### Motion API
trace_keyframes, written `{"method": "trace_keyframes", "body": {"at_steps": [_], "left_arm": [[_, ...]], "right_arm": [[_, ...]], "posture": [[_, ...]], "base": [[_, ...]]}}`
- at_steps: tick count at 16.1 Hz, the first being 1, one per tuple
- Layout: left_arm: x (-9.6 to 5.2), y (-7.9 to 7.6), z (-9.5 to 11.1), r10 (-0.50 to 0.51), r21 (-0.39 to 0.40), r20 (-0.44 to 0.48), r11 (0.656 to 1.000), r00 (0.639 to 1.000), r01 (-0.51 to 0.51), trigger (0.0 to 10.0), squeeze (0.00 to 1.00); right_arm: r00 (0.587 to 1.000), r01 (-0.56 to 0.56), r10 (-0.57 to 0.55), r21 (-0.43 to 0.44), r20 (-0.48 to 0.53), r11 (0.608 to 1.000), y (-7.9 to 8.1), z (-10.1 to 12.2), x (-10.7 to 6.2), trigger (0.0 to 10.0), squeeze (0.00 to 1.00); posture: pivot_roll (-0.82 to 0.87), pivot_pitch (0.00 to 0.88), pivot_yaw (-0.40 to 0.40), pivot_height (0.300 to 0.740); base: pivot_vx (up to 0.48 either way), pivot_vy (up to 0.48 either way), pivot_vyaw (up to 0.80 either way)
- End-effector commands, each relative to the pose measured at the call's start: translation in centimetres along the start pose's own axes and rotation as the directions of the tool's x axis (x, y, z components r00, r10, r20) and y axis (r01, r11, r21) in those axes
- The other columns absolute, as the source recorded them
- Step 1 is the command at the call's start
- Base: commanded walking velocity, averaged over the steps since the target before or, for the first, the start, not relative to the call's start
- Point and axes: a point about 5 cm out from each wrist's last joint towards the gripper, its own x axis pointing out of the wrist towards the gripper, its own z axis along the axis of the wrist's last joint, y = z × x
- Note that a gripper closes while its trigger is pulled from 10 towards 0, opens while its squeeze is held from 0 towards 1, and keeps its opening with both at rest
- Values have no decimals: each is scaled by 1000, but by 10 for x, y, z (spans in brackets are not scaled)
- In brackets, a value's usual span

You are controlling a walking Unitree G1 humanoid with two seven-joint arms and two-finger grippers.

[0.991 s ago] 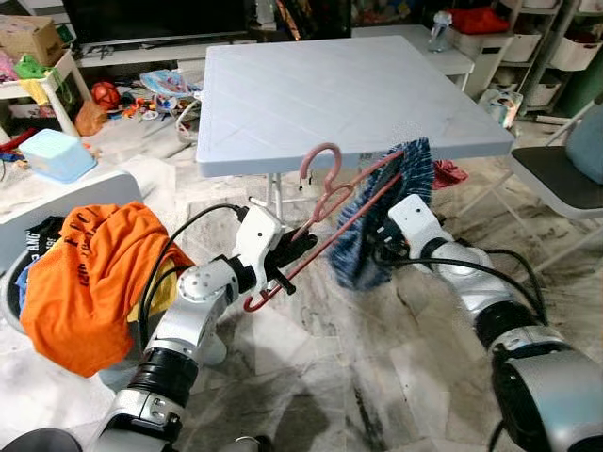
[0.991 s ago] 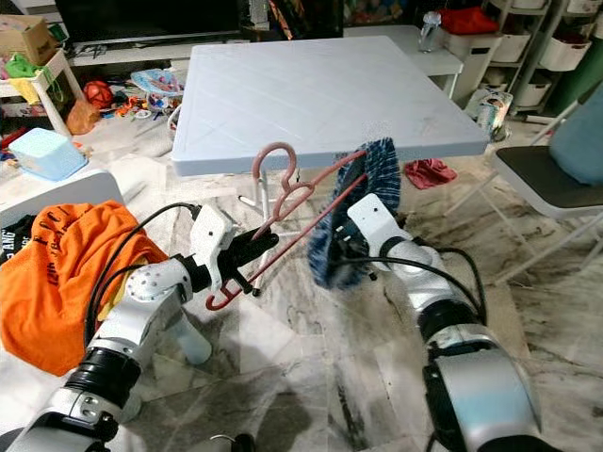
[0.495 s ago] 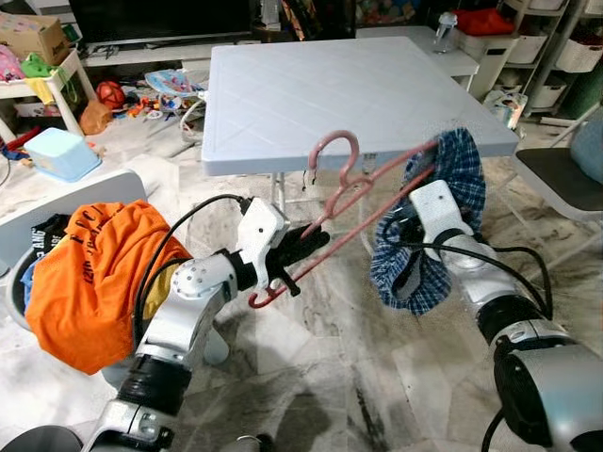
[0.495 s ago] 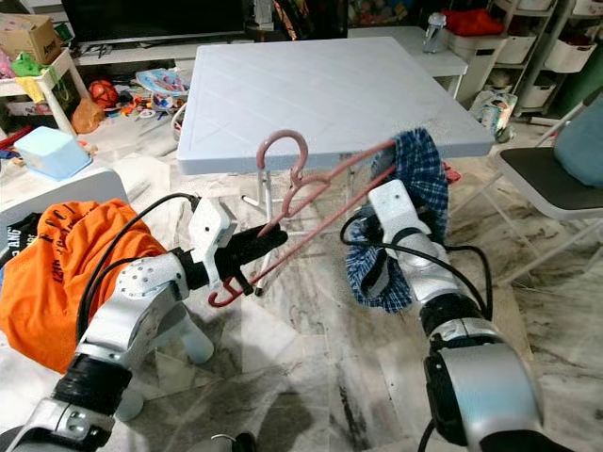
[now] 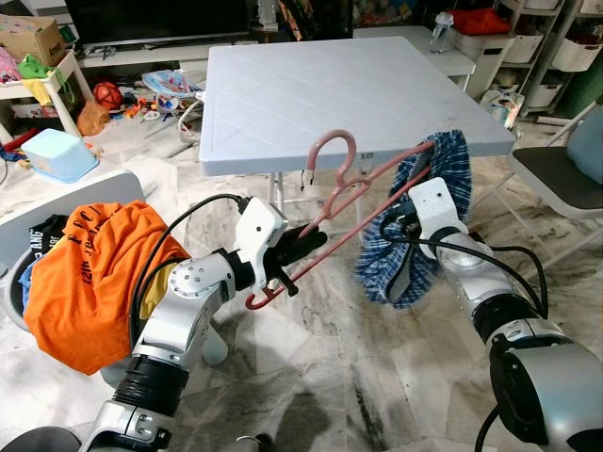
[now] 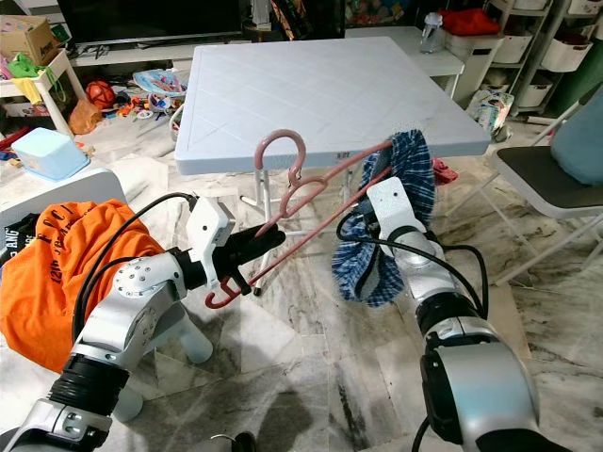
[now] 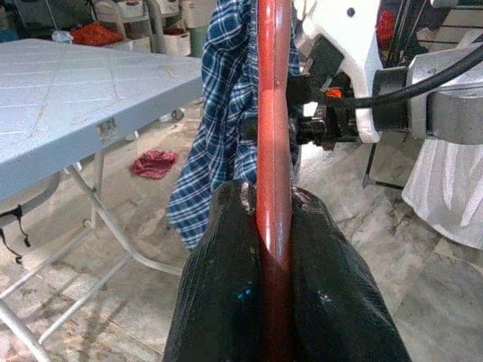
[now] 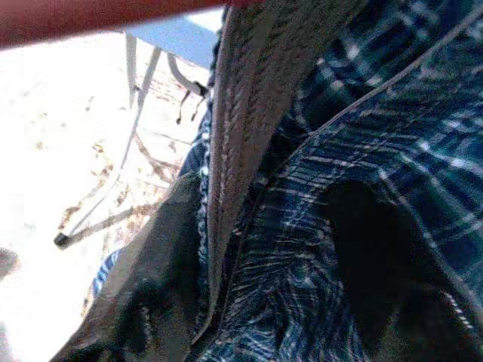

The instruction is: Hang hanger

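Just before the white tabletop (image 5: 330,89), the left hand (image 5: 300,252) is clamped on the low end of the pink hanger (image 5: 344,193) while the right hand (image 5: 400,226), its fingers buried in cloth so I cannot tell their state, works the blue plaid garment (image 5: 419,226) over the far end, which probably calls for holding the hanger level and steady.

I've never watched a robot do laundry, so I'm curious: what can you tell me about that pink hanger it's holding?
The hanger is pinkish-red, looks like plastic, with a curved hook on top and thin bars below. It is held tilted in the air before the white table, hook up. The left gripper is shut on its lower end, fingers pressed to either side of a bar. Its far end is threaded into a blue plaid garment, which the right gripper is at.
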Motion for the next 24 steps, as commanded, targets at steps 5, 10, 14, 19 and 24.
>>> {"method": "trace_keyframes", "body": {"at_steps": [5, 10, 14, 19, 24], "left_arm": [[-1, 7, 9, 35, 28, 21, 999, 999, -36, 0, 0], [-2, 14, 8, 87, 38, 7, 995, 996, -87, 0, 0], [-3, 22, 5, 152, 43, -6, 987, 988, -152, 0, 0], [3, 23, 9, 182, -34, 29, 983, 983, -181, 0, 0], [6, -3, 13, 37, -295, 31, 955, 999, -26, 0, 0]], "right_arm": [[1000, -20, 20, 3, 24, 1000, -3, 8, 1, 0, 0], [998, 66, -65, -29, 13, 997, -20, 7, -1, 0, 0], [990, 144, -144, -76, 4, 987, -32, 5, -3, 0, 0], [993, 122, -122, -80, 10, 989, -20, 5, -1, 0, 0], [995, 92, -94, -31, -46, 995, 23, -4, 3, 0, 0]], "posture": [[-59, 0, -2, 740], [-59, 0, -2, 740], [-68, 0, -1, 740], [-75, 0, -5, 740], [-68, 0, -4, 740]], "base": [[0, 0, 0], [0, 0, 0], [0, 0, 0], [0, 0, 0], [0, 0, 0]]}}
